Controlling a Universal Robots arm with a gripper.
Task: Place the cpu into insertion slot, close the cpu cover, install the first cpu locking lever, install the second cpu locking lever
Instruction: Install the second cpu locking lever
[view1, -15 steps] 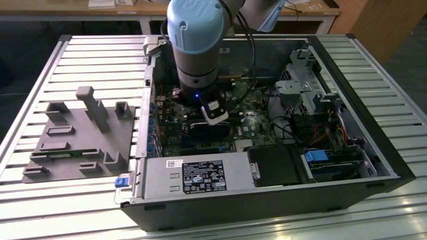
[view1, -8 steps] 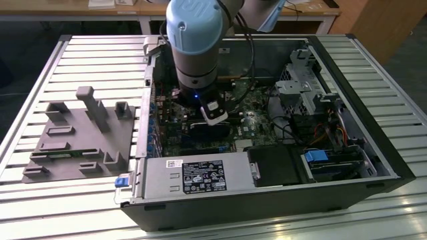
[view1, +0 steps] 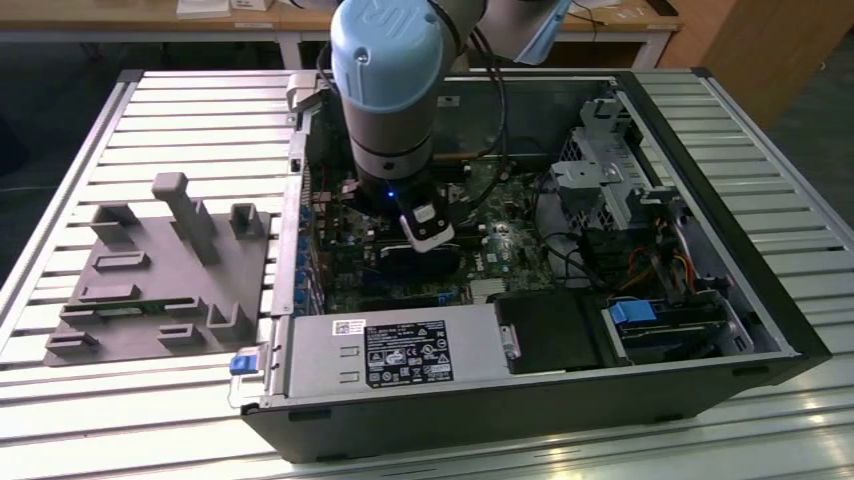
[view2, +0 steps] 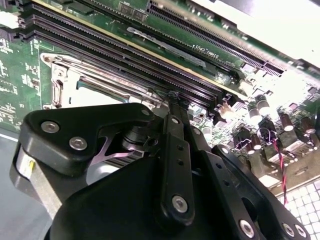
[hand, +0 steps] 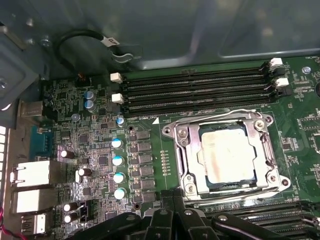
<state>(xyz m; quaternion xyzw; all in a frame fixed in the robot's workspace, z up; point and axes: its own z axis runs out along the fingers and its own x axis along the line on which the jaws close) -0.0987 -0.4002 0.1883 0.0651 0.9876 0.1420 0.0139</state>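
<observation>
With the claw (hand: 173, 200) pinched shut, or as near as can be judged, and nothing held in it, hanging low over the green board (hand: 100, 150) just beside one corner of the insertion slot (hand: 272, 179). In the first wrist view, plainly: the cpu (hand: 226, 152) lying flat in that slot, framed by the cpu cover (hand: 187, 150) folded down over its edges. So apart from the claw, just past its tip, on the side toward the memory slots (hand: 195, 87) along the board's edge under the case wall. Cannot tell whether either locking lever is latched.

Likely trouble from here:
- Slipping off a thin wire lever under a sideways push, letting it spring back and lift the cover.
- Pressing down off-line and scraping the small capacitors (hand: 117, 160) standing near the slot's edge.
- Bearing on the cover with the chip sitting slightly askew, bending the contacts beneath.

In the exterior view, sunk deep inside the open computer case (view1: 747, 300), with little room for the arm (view1: 387, 90) beside its wall
</observation>
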